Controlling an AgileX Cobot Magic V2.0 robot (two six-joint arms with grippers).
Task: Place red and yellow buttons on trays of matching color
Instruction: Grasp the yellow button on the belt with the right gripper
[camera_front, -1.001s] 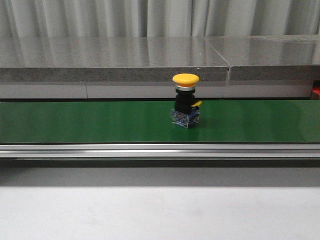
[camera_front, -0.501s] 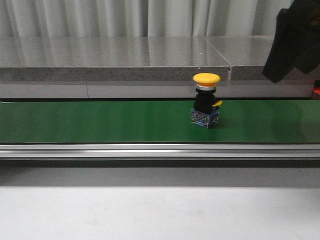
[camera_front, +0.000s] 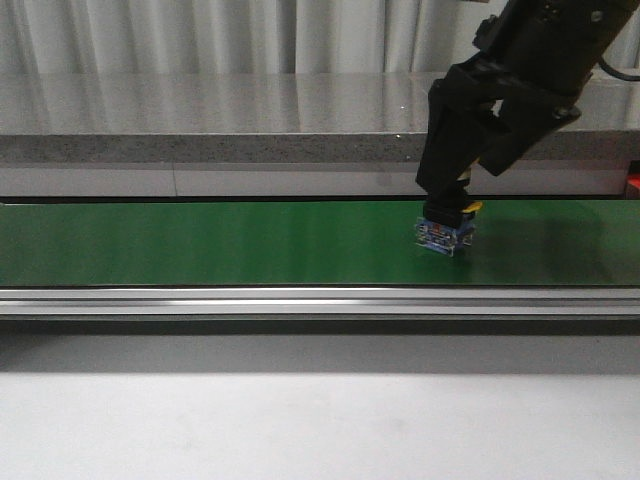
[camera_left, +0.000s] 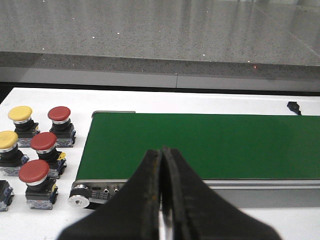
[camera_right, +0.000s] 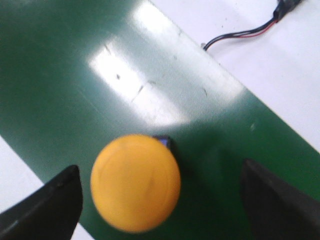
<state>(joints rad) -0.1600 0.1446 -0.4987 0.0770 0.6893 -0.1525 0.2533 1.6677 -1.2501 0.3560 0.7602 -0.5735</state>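
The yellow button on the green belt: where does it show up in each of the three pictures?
Front view: yellow button, right of centre, its cap hidden behind the right gripper.
Left wrist view: not in it; only spare buttons beside the belt's end.
Right wrist view: cap low, between the open fingers.
Shared landmark: the green belt.

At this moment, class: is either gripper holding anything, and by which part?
Nothing is held. The right gripper is open around the yellow button without touching it; the left gripper is shut on nothing.

Button (camera_front: 446, 233) on belt (camera_front: 200, 245), right arm (camera_front: 510, 90) above.
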